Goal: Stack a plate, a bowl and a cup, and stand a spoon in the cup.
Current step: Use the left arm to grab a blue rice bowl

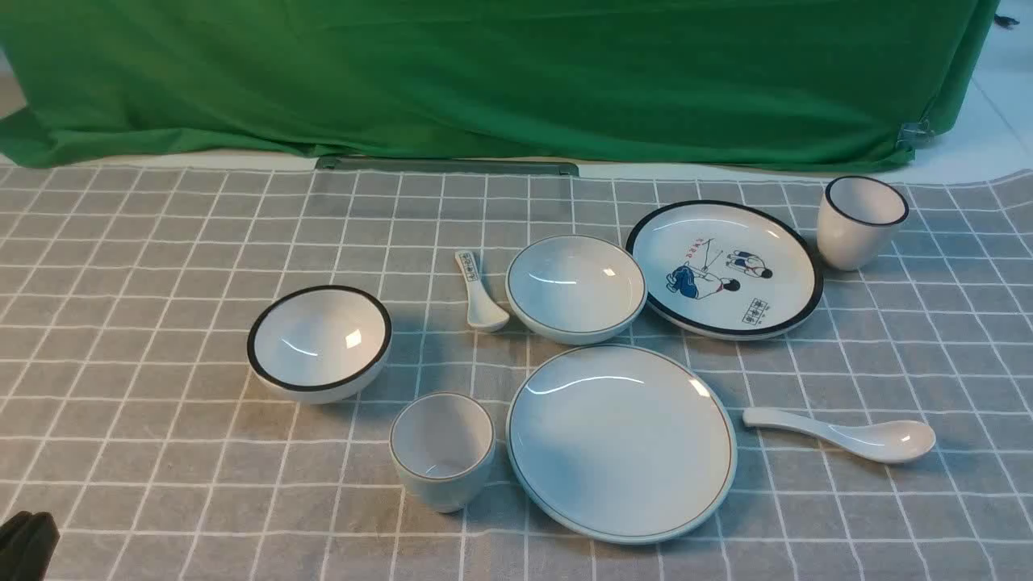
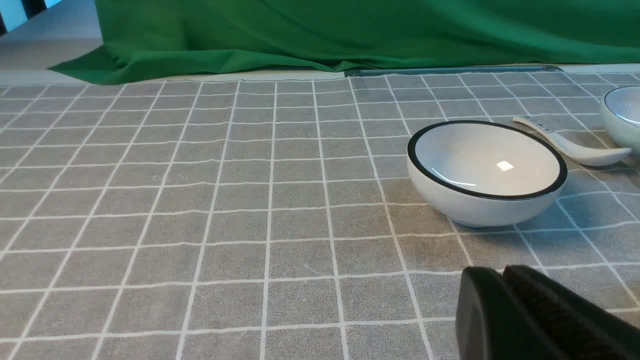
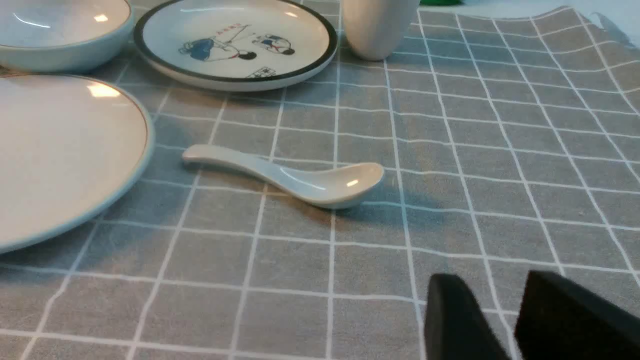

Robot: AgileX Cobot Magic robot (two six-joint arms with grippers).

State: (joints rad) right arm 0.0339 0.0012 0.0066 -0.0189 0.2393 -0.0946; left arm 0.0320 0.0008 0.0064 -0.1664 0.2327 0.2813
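Note:
The pale plate point(image 1: 620, 442) lies at the front centre of the checked cloth. Just behind it stands the pale bowl point(image 1: 575, 286), and the small cup point(image 1: 442, 450) stands upright by the plate's left side. The long white spoon point(image 1: 843, 434) lies flat to the right of the plate, bowl end pointing right. All four stand apart and empty. My left gripper point(image 2: 500, 272) is shut on nothing, raised at the front left corner point(image 1: 24, 545). My right gripper point(image 3: 492, 281) is open and empty, a short way in front of the spoon point(image 3: 300, 180).
A black-rimmed bowl point(image 1: 319, 343) sits left of the cup. A small printed spoon point(image 1: 478, 292) lies left of the pale bowl. A cartoon plate point(image 1: 724, 268) and a black-rimmed cup point(image 1: 860, 222) stand at the back right. Green cloth point(image 1: 484, 73) hangs behind the table.

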